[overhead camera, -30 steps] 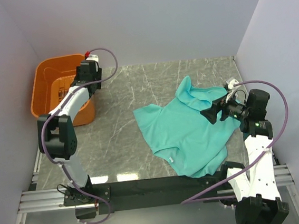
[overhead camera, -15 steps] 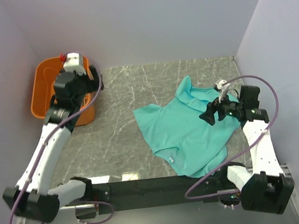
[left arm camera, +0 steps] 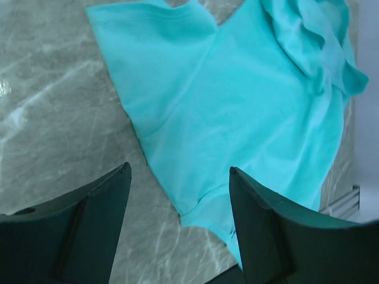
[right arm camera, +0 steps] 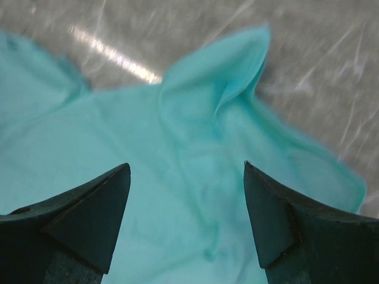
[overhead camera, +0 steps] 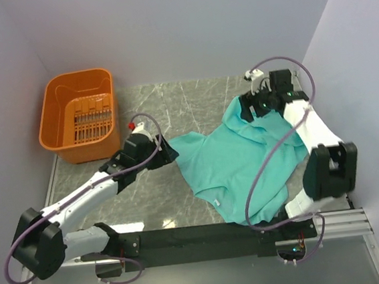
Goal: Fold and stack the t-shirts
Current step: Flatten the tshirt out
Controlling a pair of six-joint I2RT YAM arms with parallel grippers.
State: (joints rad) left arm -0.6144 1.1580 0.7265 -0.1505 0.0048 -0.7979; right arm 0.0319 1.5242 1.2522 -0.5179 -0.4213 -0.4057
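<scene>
A grey marbled bench [overhead camera: 192,101] carries one teal t-shirt [overhead camera: 239,167], spread crumpled across its right half. The near hem lies at the bench's near edge, and the far right corner is bunched in folds that hide its outline. An orange basket [overhead camera: 79,75] stands at the far left corner, well apart from the shirt. The left hand [left arm camera: 179,171] hovers open above the shirt's left sleeve, holding nothing. The right hand [right arm camera: 186,167], jaws likewise apart and empty, hangs over the bunched far folds; its cable crosses part of the cloth.
</scene>
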